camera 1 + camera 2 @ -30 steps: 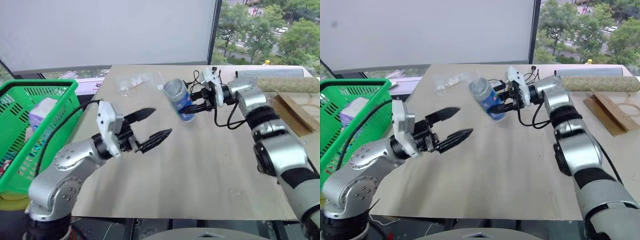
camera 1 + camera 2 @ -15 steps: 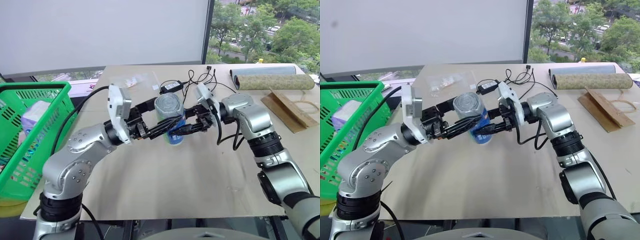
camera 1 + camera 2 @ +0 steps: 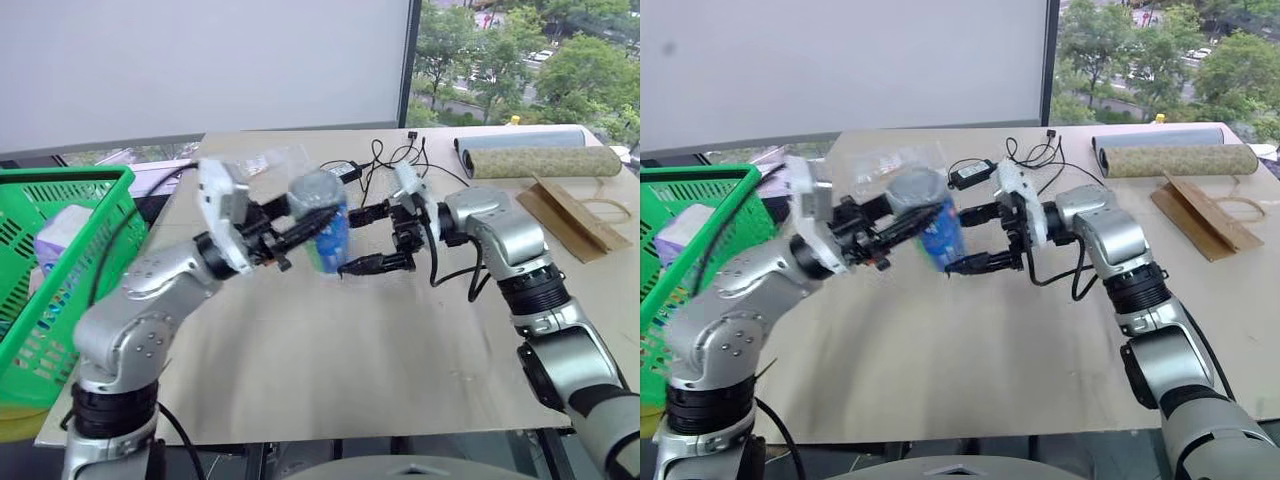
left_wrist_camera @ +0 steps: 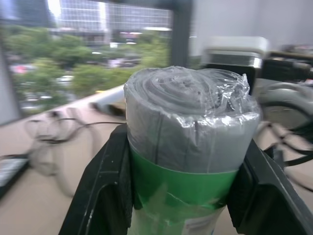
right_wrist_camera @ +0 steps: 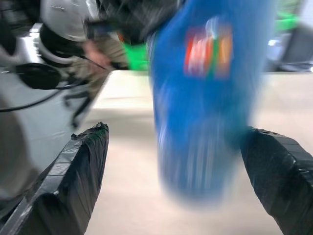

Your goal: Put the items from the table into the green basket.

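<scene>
Handover above the table [image 3: 380, 340]: the left gripper [image 3: 300, 228] is clamped on a blue-and-silver roll [image 3: 322, 222], its two black fingers pressing the sides of the cylinder, which is held tilted in the air over the middle of the tabletop. The left wrist view shows the roll [image 4: 190, 147] wedged between those fingers, its grey top wrapped in crinkled clear film and a green band around it lower down. The right gripper [image 3: 368, 238] sits just beside the roll on its far side, jaws spread wide and clear of it, one finger above and one below, both pointing toward the left arm. In the right wrist view the blue label side of the roll [image 5: 205, 93] hangs between the two parted fingers [image 5: 73, 171] without touching either. The green basket [image 3: 60, 200] stands off the table's left edge, well apart from the roll, and a purple tissue pack [image 3: 62, 228] already lies inside it against the near wall. On the far part of the table, behind the two grippers, lie a clear plastic bag [image 3: 262, 162] and a black power adapter [image 3: 345, 170] with its cable [image 3: 390, 152] looped beside it. Further right along the back edge rests a rolled mat [image 3: 545, 160], and next to it a flat brown paper bag [image 3: 575, 205] with cord handles. Trees and a road show through the window beyond the table's right corner.
</scene>
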Controlling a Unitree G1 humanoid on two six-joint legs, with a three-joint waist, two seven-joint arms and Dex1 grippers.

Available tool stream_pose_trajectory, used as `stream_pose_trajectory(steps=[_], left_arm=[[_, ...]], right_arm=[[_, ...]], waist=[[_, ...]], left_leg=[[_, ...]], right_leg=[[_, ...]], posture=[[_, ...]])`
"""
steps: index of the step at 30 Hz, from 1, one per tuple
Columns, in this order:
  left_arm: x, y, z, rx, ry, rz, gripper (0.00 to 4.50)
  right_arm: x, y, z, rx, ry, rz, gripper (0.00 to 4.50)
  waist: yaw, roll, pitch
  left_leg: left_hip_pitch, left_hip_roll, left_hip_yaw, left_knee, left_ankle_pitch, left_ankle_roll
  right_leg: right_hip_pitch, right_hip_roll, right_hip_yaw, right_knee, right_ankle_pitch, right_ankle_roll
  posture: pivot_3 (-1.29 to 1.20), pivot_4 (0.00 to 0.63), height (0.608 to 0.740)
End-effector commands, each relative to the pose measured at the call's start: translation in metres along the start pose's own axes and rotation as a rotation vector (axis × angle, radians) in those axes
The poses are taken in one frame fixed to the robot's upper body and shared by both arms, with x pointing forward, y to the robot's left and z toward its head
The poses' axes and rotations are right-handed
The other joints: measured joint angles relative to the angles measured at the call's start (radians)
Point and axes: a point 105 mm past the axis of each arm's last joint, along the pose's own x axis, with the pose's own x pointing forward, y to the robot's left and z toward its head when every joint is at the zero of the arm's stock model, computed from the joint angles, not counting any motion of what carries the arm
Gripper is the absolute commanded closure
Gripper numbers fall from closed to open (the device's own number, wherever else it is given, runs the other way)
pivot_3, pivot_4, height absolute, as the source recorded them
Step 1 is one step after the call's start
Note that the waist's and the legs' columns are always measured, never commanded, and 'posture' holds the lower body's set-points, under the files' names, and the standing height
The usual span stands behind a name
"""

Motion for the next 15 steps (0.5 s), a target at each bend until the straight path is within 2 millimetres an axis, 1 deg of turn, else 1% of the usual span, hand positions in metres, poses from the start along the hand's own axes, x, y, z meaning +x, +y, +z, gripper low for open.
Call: stream_pose_trajectory(steps=[1,3,5,7,9,10,11,12,13,15], left_arm=[[-0.059,0.073,0.043,0.226,-0.009,0.434,2.73],[-0.095,0.104,0.053,0.315,0.060,0.626,2.73],[-0.138,0.134,0.058,0.371,0.135,0.823,2.73],[-0.177,0.159,0.057,0.450,0.245,1.000,2.73],[-0.208,0.178,0.052,0.510,0.344,1.127,2.73],[-0.219,0.185,0.051,0.528,0.366,1.167,2.73],[-0.229,0.193,0.050,0.518,0.351,1.212,2.73],[-0.235,0.200,0.047,0.510,0.344,1.236,2.73],[-0.236,0.205,0.039,0.513,0.359,1.232,2.73],[-0.231,0.211,0.025,0.512,0.396,1.188,2.73]], right_arm=[[-0.021,-0.001,0.018,-0.070,-0.119,-0.102,0.00],[-0.026,0.008,0.028,-0.105,-0.183,-0.115,0.00],[-0.027,0.020,0.036,-0.131,-0.214,-0.105,0.00],[-0.027,0.028,0.045,-0.137,-0.245,-0.105,0.00],[-0.026,0.033,0.054,-0.133,-0.279,-0.107,0.00],[-0.025,0.035,0.056,-0.132,-0.286,-0.109,0.00],[-0.024,0.036,0.057,-0.132,-0.288,-0.109,0.00],[-0.023,0.037,0.058,-0.134,-0.286,-0.112,0.00],[-0.023,0.037,0.058,-0.138,-0.285,-0.117,0.00],[-0.022,0.037,0.059,-0.138,-0.289,-0.125,0.00]], waist=[[-0.002,0.000,0.000],[0.001,0.000,0.001],[0.004,0.000,0.001],[0.006,0.000,0.001],[0.010,-0.001,0.000],[0.012,-0.003,-0.001],[0.014,-0.002,-0.001],[0.017,-0.001,0.000],[0.020,-0.003,-0.001],[0.028,-0.005,-0.002]], left_leg=[[0.000,0.000,0.000,0.000,0.000,0.000],[0.000,0.001,0.001,-0.002,0.000,0.000],[0.000,0.000,0.001,-0.003,0.000,0.000],[0.000,0.000,0.000,-0.004,0.000,0.000],[0.000,0.000,0.000,-0.005,0.000,0.000],[0.000,0.000,0.000,-0.005,0.000,0.000],[0.001,0.000,0.000,-0.005,0.000,0.000],[0.002,0.000,0.000,-0.005,-0.001,0.002],[0.002,-0.001,0.001,-0.006,-0.003,0.004],[0.002,-0.001,0.000,-0.006,-0.003,0.004]], right_leg=[[0.000,0.001,0.000,0.000,0.000,0.000],[-0.002,0.001,0.001,0.000,0.000,0.000],[-0.002,0.000,0.001,-0.001,0.000,0.000],[-0.002,0.000,0.001,-0.002,0.000,0.000],[-0.002,0.000,0.000,-0.002,0.000,0.000],[-0.001,-0.001,0.000,-0.002,0.000,0.000],[-0.001,-0.001,0.000,-0.001,0.000,0.000],[-0.001,-0.001,0.000,-0.001,0.000,0.000],[-0.001,-0.002,0.000,0.000,0.000,0.000],[0.000,-0.003,-0.001,0.000,0.000,0.000]], posture=[[0.13,0.000,0.740],[0.13,0.000,0.740],[0.13,0.000,0.740],[0.12,0.000,0.740],[0.11,0.000,0.740],[0.11,0.000,0.740],[0.10,0.000,0.740],[0.10,0.000,0.740],[0.09,0.000,0.740],[0.08,0.000,0.740]])
